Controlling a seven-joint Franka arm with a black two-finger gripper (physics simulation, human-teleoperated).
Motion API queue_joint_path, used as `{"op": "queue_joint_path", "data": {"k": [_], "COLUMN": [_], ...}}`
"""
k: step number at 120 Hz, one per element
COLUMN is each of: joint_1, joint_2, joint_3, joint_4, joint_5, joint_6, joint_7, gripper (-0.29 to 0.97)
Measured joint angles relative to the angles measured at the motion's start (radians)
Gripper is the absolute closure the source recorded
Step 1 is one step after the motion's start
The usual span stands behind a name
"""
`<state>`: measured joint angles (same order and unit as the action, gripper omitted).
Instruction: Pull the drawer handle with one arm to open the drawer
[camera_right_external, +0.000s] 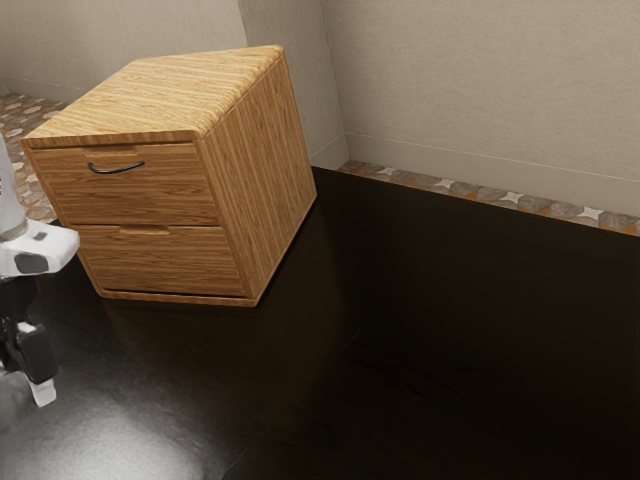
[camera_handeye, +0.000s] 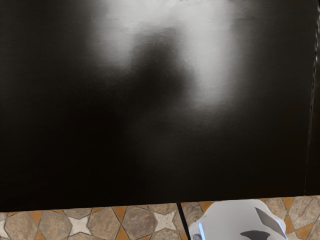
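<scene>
surface: dark, glossy, carries the cabinet
cabinet: may slide whole if pulled askew
top drawer: shut
handle: thin wire on top drawer; easy to miss
jaws: low, well apart from handle; open or closed, cannot tell

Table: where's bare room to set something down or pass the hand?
Widest free patch: table to the exterior view's right of the cabinet, out to the far edge. Also bare: the stretch between the cabinet's front and the hand. Tightest at the exterior view's left, where the hand sits near the cabinet.
</scene>
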<state>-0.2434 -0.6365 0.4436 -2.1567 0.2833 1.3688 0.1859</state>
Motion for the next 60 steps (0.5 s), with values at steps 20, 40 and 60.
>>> {"op": "queue_joint_path", "data": {"k": [20, 40, 60], "joint_1": [-0.023, -0.018, -0.042], "joint_2": [-0.003, -0.005, -0.014], "joint_3": [-0.059, -0.089, -0.052], "joint_4": [-0.017, 0.010, 0.019], "joint_5": [-0.014, -0.010, 0.034], "joint_6": [0.169, 0.184, 0.237], "joint_7": [-0.022, 0.089, 0.265], "gripper": [0.00, 0.00, 0.00]}}
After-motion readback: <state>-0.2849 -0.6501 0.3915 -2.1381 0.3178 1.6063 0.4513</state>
